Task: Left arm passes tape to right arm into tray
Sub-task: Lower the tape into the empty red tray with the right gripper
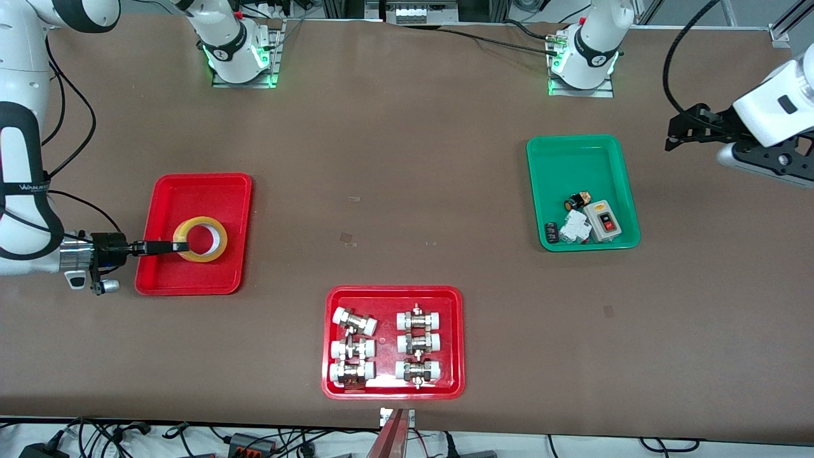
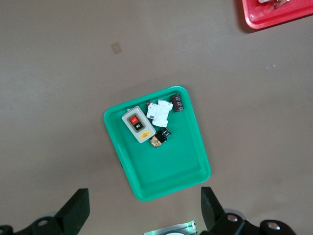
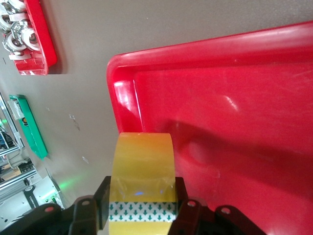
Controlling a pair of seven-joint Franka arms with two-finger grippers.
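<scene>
The tape (image 1: 201,239), a yellow roll with a white core, is held in the air over the plain red tray (image 1: 197,191) at the right arm's end of the table. My right gripper (image 1: 181,246) is shut on the roll's wall, on the side toward that end of the table. In the right wrist view the tape (image 3: 142,166) sits between the right gripper's (image 3: 142,205) fingers, low over the tray floor (image 3: 220,98). My left gripper (image 1: 671,135) waits in the air off the green tray's side, open and empty (image 2: 144,208).
A green tray (image 1: 582,159) (image 2: 190,166) with a switch box and small electrical parts lies toward the left arm's end. A red tray of pipe fittings (image 1: 455,337) (image 3: 41,39) sits nearest the front camera. The arm bases stand along the table edge farthest from the camera.
</scene>
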